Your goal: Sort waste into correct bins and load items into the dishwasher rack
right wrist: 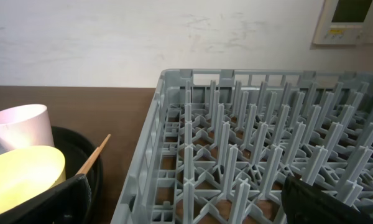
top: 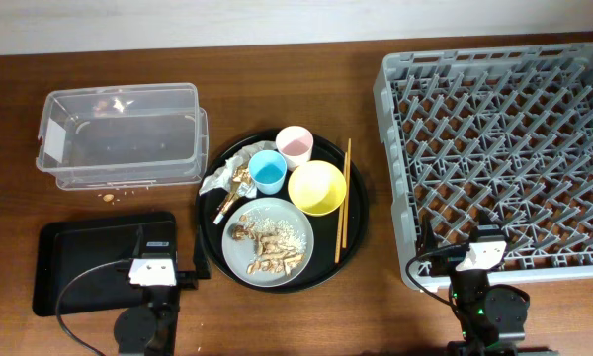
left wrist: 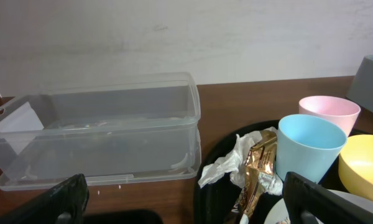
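Left wrist view: your left gripper (left wrist: 185,190) has its fingers (left wrist: 62,200) spread wide with nothing between them. It hangs low over the shallow black tray (top: 79,259), facing the clear tub (left wrist: 99,130), which sits on the table just beyond.

To the right of that tub, the round black tray (top: 210,252) carries the waste and the dishes. The crumpled napkin (left wrist: 224,167) and the gold wrapper bits (left wrist: 261,160) lie at its left edge, touching the light-blue cup (left wrist: 308,148). The pink cup (left wrist: 329,111) stands upright just behind the blue one, and the yellow bowl (left wrist: 363,163) is beside them on the right. The grey-blue plate (top: 277,210) sits at the near side of the round tray with rice and brown scraps (top: 267,247) on it. The chopsticks (top: 343,198) lie along the tray's right edge.

Your right gripper (right wrist: 183,186) is likewise parted, fingers (right wrist: 43,202) wide and holding nothing. It sits at the near left corner of the dishwasher rack (right wrist: 248,118), whose pegs hold no dishes. A few crumbs (top: 109,198) lie on the table in front of the tub.
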